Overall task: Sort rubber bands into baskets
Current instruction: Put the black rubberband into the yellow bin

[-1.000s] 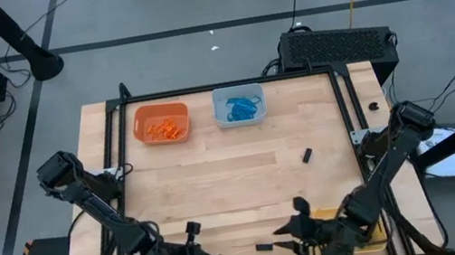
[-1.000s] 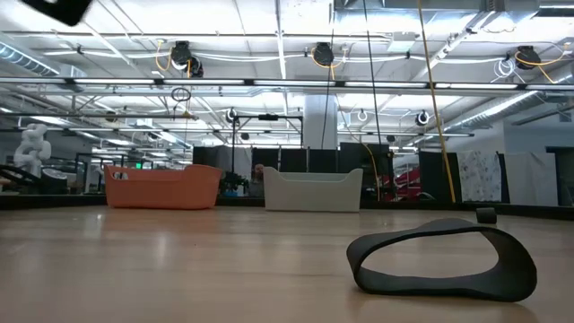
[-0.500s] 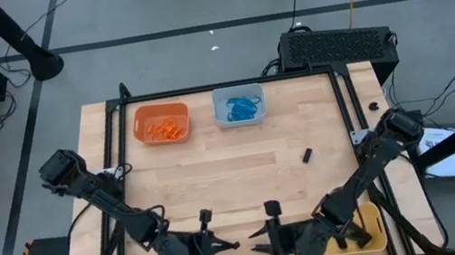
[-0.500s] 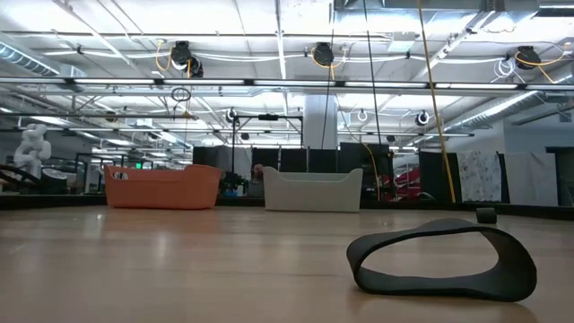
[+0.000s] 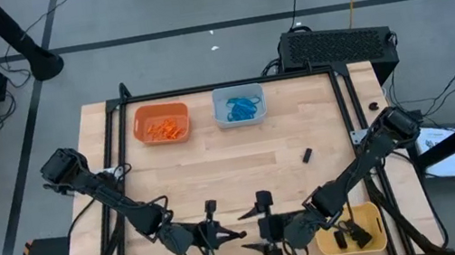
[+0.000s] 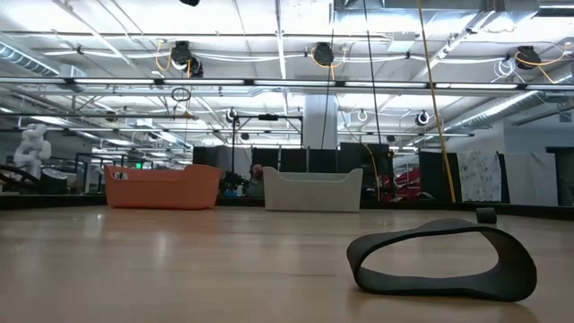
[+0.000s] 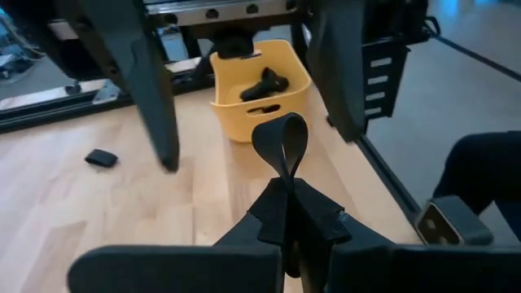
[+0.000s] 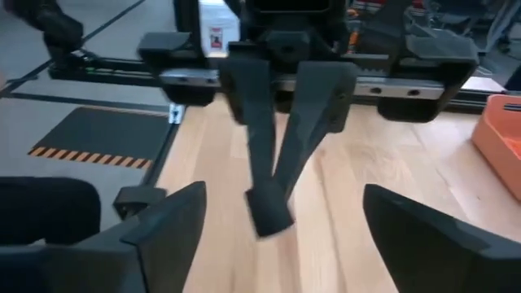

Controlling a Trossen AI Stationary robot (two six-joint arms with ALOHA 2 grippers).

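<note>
Upright black rubber band [image 7: 282, 146] — left hand [image 7: 286, 213]

The wooden table [image 5: 235, 176] carries an orange basket [image 5: 160, 123], a pale blue-grey basket [image 5: 239, 106], a yellow basket [image 5: 351, 230] and two loose black rubber bands [image 5: 307, 155].

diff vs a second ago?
Both hands moved toward the table's middle along the near edge. The left hand, shut on a black band, now faces the right hand, which opened wide and uncovered the yellow basket. Orange basket, blue-grey basket unchanged.
</note>
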